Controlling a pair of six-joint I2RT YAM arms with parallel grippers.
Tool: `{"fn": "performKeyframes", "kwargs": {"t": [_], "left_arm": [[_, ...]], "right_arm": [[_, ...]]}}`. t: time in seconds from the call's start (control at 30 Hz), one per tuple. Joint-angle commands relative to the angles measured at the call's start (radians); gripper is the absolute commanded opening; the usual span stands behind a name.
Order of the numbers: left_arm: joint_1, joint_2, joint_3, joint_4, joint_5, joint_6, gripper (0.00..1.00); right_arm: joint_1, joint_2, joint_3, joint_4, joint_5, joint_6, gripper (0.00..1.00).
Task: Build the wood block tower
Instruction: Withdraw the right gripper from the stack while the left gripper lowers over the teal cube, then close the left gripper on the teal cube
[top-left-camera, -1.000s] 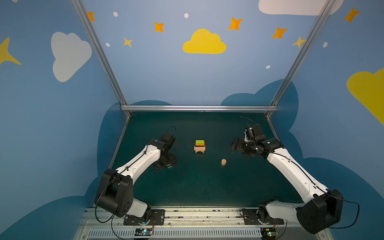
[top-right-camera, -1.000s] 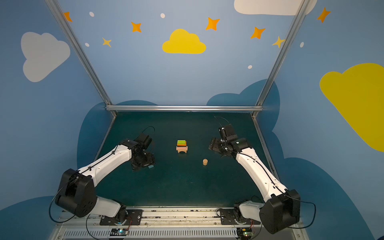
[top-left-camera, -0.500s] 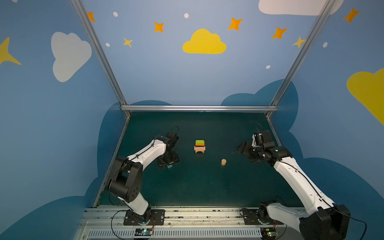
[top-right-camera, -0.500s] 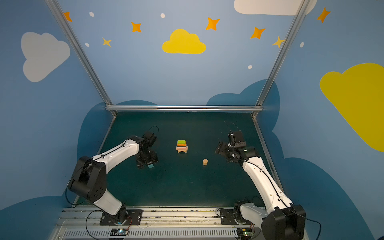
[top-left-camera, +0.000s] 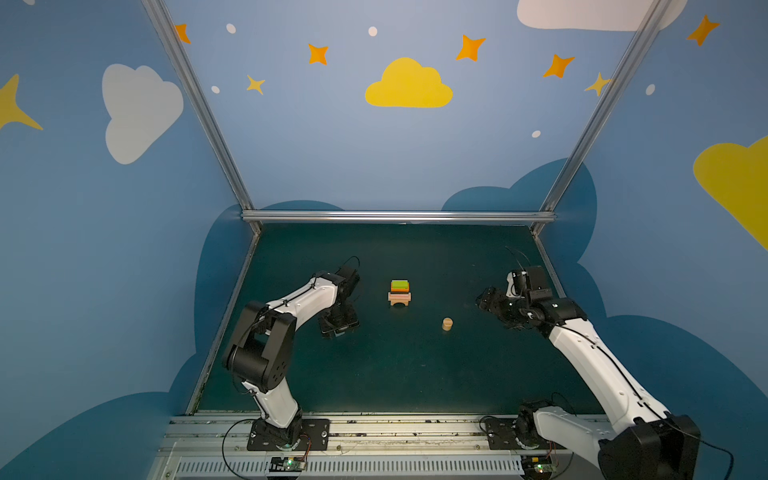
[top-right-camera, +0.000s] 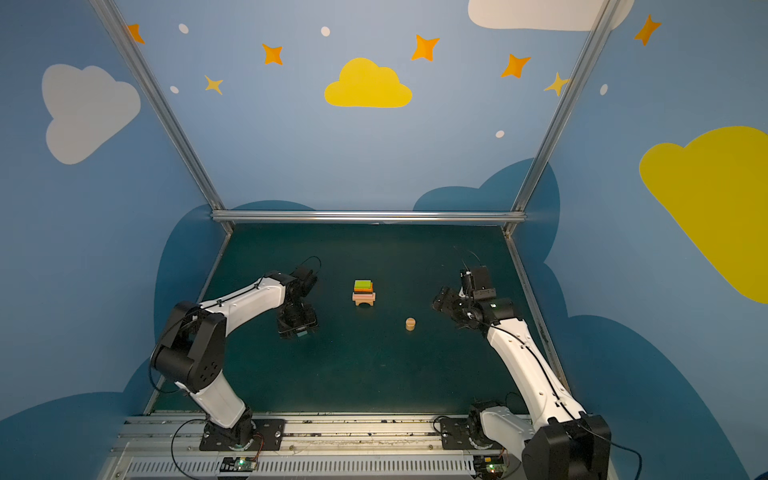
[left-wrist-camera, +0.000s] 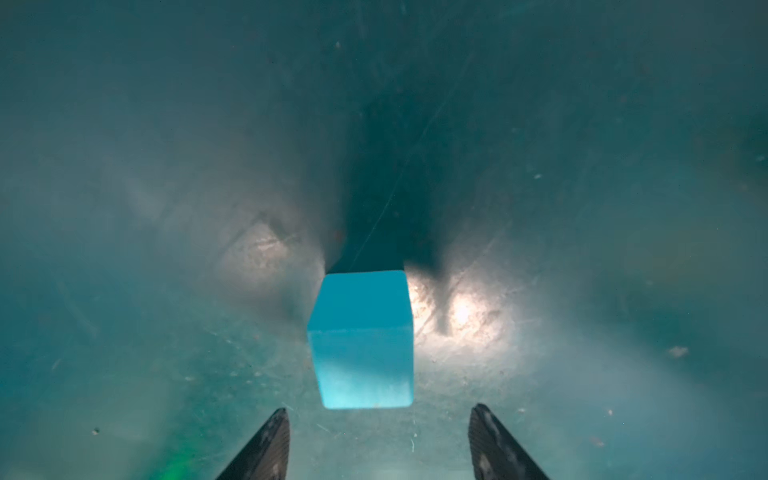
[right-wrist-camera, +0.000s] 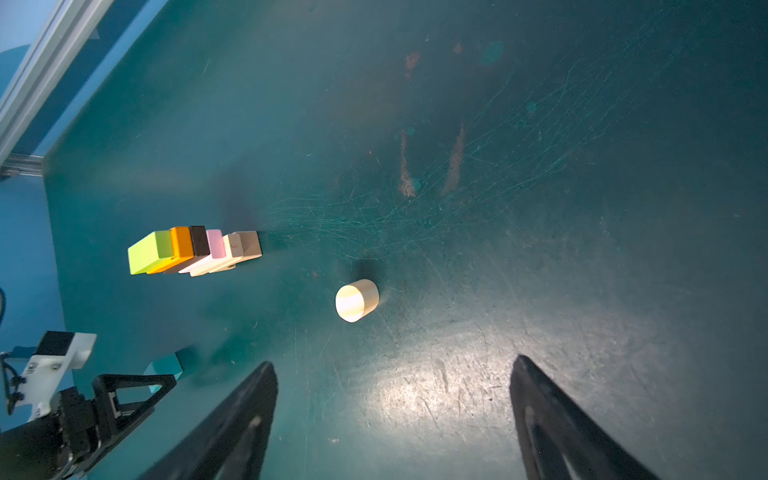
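Half open, the left hand (left-wrist-camera: 378, 415) is being closed on the teal cube (left-wrist-camera: 361, 336), next for the tower (top-left-camera: 400, 291); the right hand (right-wrist-camera: 392, 362) is held wide, empty.

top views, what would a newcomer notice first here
The colourful block tower at the centre, lime green brick on top, stands out in both top views. A tan cylinder stands alone to its right, and the left wrist view shows a bright teal cube just ahead of the open left fingers.
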Motion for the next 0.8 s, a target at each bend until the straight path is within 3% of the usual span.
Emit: {"fn": "performKeyframes", "kwargs": {"t": [0.0, 0.77], "left_arm": [[-0.002, 0.024, 0.040, -0.011, -0.025, -0.003, 0.65], [-0.002, 0.084, 0.059, -0.028, -0.111, -0.030, 0.52]], "right_arm": [[-0.011, -0.025, -0.016, 0.009, -0.006, -0.011, 0.86], [-0.037, -0.036, -0.034, 0.011, -0.023, -0.008, 0.86]]}}
